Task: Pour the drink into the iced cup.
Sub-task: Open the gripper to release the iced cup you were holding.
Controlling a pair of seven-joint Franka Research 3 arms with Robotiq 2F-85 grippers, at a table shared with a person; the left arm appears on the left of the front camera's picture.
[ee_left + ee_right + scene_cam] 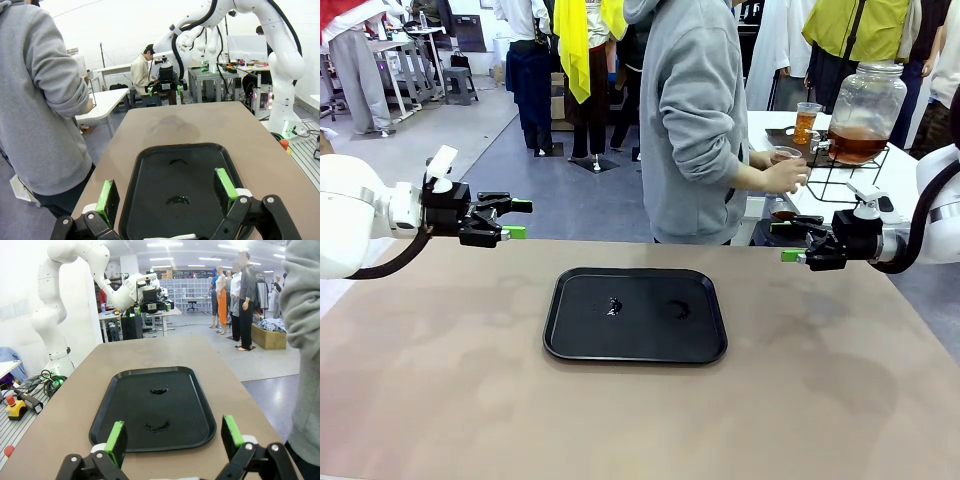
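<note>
The drink is amber liquid in a big glass dispenser jar [865, 110] on a white side table at the far right, and in a clear cup [807, 122] beside it. A person in a grey hoodie [695, 120] holds another clear cup [785, 157] near the jar's tap; whether that is the iced cup I cannot tell. My left gripper [515, 218] [166, 190] hovers open at the table's far left. My right gripper [790, 242] [174, 435] hovers open at the far right. Both have nothing between their fingers.
A black tray [580, 330] [150, 200] [130, 405] lies in the middle of the brown table, with small wet marks [613, 305] on it. The jar stands on a black wire stand [840, 175]. Clothed mannequins stand farther back.
</note>
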